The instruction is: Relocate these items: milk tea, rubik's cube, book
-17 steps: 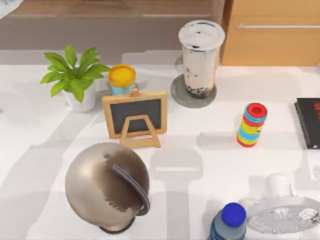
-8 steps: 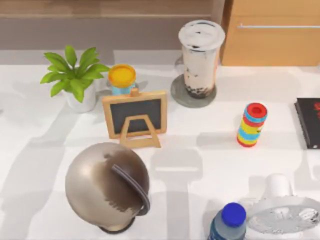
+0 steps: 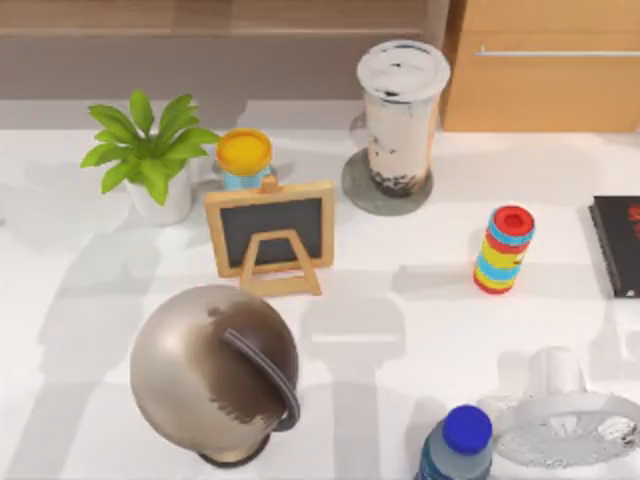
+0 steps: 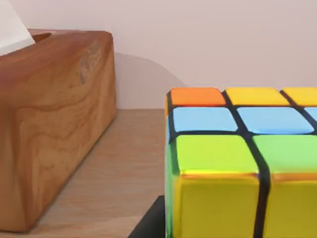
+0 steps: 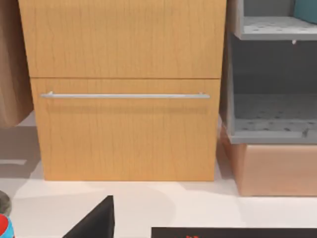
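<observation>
Three task items are named, and all three can be made out. The tall clear plastic milk tea (image 3: pixel 402 110) with its white lid stands upright on a round grey coaster (image 3: pixel 358 196) at the far middle of the white bench (image 3: pixel 400 330), just left of a light wooden drawer cabinet (image 3: pixel 545 90). The small rubik's cube (image 4: pixel 237 163) of orange, blue, green and yellow squares sits on a pale wood surface (image 4: pixel 129 173), near a brown wooden tissue box (image 4: pixel 54 124) but apart from it. The left end effector (image 4: pixel 148 225) shows as a dark edge close against the cube's lower corner; whether it is wide or narrow cannot be told. The right end effector (image 5: pixel 94 220) hangs low above the bench, facing the cabinet front with a grey open shelf unit (image 5: pixel 272 131) beside it, its spread likewise unclear. A flat black book with red marks (image 3: pixel 615 245) lies at the bench's right edge, a striped multicoloured cylinder (image 3: pixel 503 250) to its left.
</observation>
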{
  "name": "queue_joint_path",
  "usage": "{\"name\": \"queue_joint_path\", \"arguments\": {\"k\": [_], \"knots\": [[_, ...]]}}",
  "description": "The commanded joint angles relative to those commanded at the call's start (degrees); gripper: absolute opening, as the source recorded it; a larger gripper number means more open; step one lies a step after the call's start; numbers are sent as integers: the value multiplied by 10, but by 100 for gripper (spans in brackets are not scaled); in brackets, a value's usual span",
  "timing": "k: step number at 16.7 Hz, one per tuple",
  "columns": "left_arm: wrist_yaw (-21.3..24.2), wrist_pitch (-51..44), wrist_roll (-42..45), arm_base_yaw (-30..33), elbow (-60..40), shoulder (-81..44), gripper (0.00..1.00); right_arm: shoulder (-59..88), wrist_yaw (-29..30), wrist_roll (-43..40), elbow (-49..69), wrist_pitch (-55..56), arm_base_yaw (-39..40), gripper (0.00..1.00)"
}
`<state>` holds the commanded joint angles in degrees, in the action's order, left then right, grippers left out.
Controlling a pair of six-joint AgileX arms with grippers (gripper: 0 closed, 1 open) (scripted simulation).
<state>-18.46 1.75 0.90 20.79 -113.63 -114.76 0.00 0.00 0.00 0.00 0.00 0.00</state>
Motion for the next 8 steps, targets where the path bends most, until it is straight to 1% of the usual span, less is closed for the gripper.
{"name": "queue_joint_path", "arguments": {"k": [4,8], "knots": [[1,-1,0,0,0,-1,0,0,0,0,0,0,0,100],[1,-1,0,0,0,-1,30,0,0,0,0,0,0,100]]}}
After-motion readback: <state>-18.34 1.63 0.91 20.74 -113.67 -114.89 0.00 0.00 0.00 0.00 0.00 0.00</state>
